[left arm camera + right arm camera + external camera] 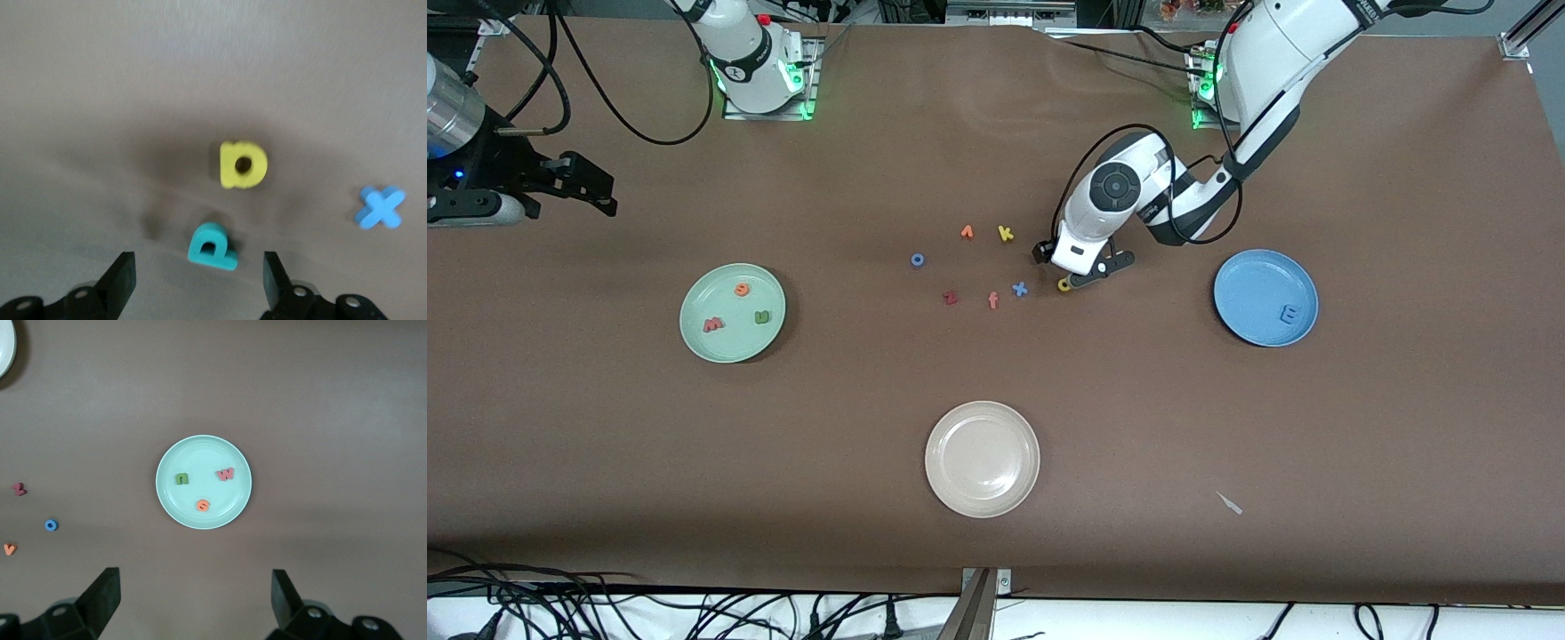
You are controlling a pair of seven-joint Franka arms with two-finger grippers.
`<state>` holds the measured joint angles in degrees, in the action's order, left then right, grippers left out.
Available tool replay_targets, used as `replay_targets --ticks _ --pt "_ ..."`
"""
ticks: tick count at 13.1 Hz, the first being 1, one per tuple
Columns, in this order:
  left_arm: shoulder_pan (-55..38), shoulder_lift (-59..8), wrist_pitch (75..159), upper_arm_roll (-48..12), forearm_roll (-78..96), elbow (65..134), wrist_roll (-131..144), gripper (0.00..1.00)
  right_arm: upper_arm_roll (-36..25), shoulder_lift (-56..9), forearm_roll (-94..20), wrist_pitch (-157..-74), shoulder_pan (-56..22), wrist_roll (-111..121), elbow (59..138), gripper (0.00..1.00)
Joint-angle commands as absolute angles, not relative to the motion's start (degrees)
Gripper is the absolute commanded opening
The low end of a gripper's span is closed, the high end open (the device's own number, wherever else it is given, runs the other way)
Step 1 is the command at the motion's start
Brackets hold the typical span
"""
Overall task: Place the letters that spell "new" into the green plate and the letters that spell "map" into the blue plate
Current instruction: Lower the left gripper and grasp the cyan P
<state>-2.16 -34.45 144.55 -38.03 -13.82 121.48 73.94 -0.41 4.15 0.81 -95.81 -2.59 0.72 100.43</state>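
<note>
The green plate [732,312] holds the orange e [742,289], the salmon w [712,325] and the olive n [761,316]; the right wrist view shows the same plate [175,507] from high above. The blue plate [1265,297] holds the light blue m [1288,313]. My left gripper [1087,274] is low over the table near the middle, open, with the teal p [212,247] lying untouched between its fingers [272,277]. The yellow a [243,164] lies just past the p, also visible from the front [1064,284]. My right gripper [605,197] waits open, high over the right arm's end of the table.
Loose letters lie mid-table beside the left gripper: blue x [1020,288], orange-red f [992,300], dark red z [950,298], blue o [917,260], yellow k [1006,234] and an orange letter [967,232]. A cream-white plate [983,458] sits nearer the front camera.
</note>
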Motion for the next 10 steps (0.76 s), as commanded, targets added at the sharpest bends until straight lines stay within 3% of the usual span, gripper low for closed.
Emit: replay_targets --ticks 1,4,10 --pt "-2.81 -35.24 144.58 -37.27 -16.26 120.32 75.24 0.82 0.44 4.58 0.71 -96.42 -0.62 0.97 100.29 1.0" --pt "-3.25 -35.94 144.58 -36.56 -16.35 119.8 75.23 0.78 3.16 4.22 0.62 -96.42 1.93 0.62 100.11 1.0" --pt "-6.41 -37.44 144.49 -33.76 -16.35 118.04 75.67 0.72 3.08 1.67 0.62 -95.1 1.94 0.97 96.5 1.0"
